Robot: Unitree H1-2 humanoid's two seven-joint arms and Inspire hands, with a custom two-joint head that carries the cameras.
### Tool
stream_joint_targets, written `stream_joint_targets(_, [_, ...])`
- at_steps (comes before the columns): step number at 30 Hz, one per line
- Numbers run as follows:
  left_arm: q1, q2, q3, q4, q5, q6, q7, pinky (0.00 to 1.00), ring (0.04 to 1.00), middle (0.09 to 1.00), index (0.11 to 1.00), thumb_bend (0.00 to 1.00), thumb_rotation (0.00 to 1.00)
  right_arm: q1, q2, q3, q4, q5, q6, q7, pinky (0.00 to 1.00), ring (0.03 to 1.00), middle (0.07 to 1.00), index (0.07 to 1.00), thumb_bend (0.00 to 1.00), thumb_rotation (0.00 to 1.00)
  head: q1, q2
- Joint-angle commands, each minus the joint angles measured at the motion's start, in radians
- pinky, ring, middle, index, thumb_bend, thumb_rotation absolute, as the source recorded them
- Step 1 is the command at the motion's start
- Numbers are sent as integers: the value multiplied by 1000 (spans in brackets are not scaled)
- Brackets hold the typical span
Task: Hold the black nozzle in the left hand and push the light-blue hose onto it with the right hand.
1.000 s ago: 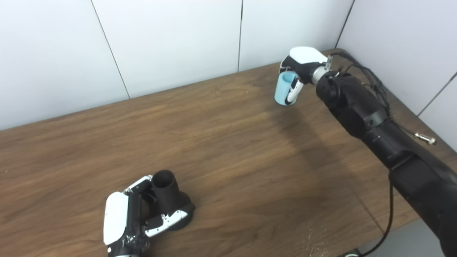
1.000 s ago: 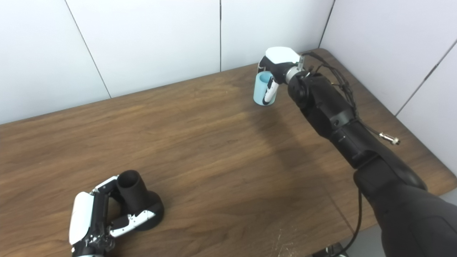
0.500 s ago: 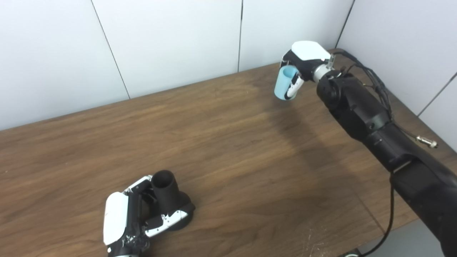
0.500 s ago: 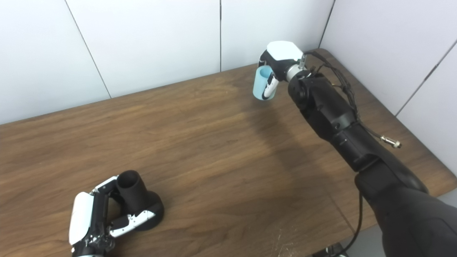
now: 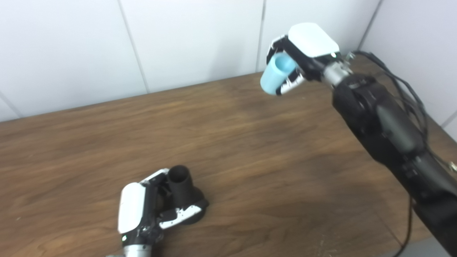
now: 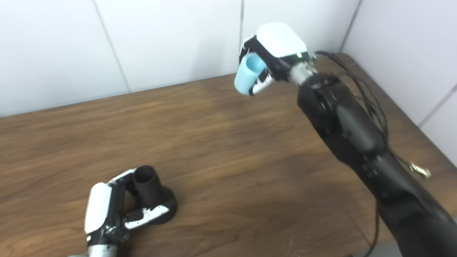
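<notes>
I see my left robot hand [image 5: 142, 210] wrapped around the black nozzle [image 5: 184, 196], which stands upright on the wooden surface [image 5: 232, 142] near its front edge, open end up. Far to the right of the nozzle and well behind it, my right robot hand [image 5: 303, 53] grips the light-blue hose [image 5: 273, 73], tilted and held clear above the surface.

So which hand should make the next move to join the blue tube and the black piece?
Probably the right hand: it holds the light-blue hose lifted above the table, free to travel. The left hand grips the black nozzle, which stands on the table.
</notes>
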Motion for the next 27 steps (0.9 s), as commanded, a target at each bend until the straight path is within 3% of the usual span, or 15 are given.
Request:
stream_joint_targets(1, [44,14,-6,67,42,31,0,406,459,451,496,523,0,-17,-7,-33,-68,14,6,20,350,403,521,501,499,0,24,2])
stream_joint_targets(10, [50,-26,-31,75,81,48,9,381,433,414,500,520,0,18,62,-22,-260,28,16,149,383,391,513,529,498,0,114,6])
stream_joint_targets(14, [55,-40,-38,74,93,61,10,387,439,416,501,520,0,30,118,-24,-323,71,54,202,423,397,509,521,500,0,139,10])
stream_joint_targets(27, [60,-70,-57,67,117,79,11,445,478,460,495,523,0,56,243,-35,-461,156,49,208,306,391,516,522,494,0,203,24])
